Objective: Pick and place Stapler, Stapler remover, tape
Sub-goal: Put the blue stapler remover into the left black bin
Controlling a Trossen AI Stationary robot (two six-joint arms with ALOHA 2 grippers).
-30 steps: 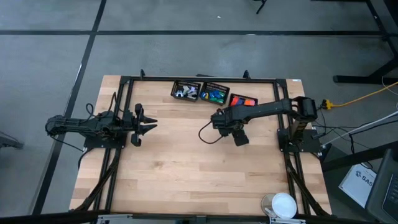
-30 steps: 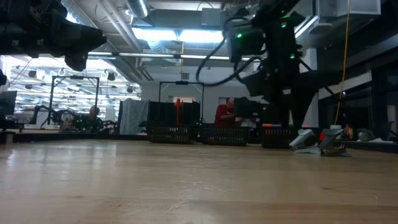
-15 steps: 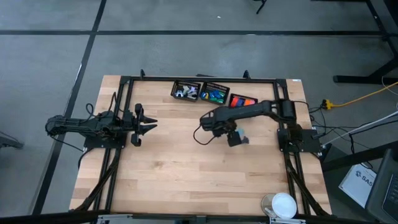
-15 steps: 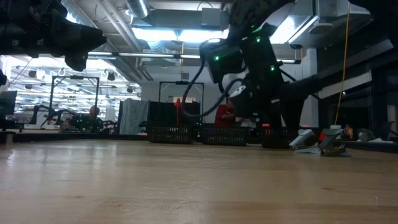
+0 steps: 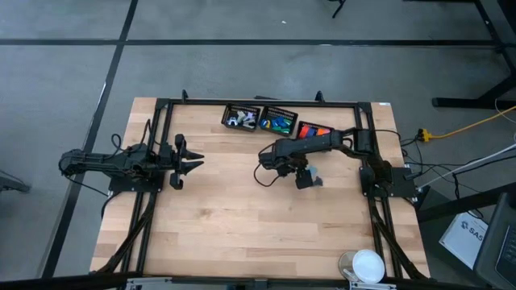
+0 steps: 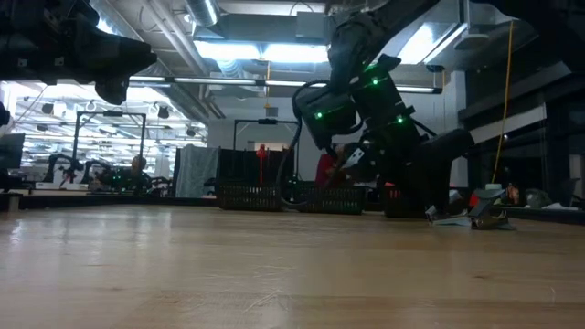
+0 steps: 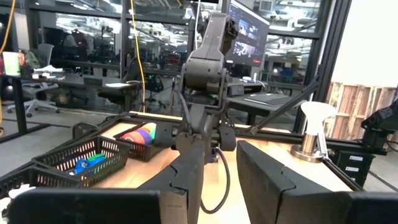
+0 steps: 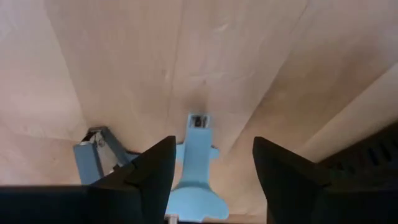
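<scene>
Just right of centre in the overhead frame, the right gripper [image 5: 304,179] hangs low over the wooden table [image 5: 242,225], its jaws spread and holding nothing. Between its dark fingers [image 8: 149,174], the wrist camera shows a light-blue staple remover [image 8: 196,168] lying flat on the boards, with a second blue piece [image 8: 93,155] just beside it. Three black mesh baskets line the table's upper edge: pastel pieces in the left basket [image 5: 240,118], green and blue pieces [image 5: 278,124] in the middle, orange and red pieces [image 5: 314,130] at right. At centre left, the left gripper [image 5: 193,162] waits, jaws partly spread and empty.
</scene>
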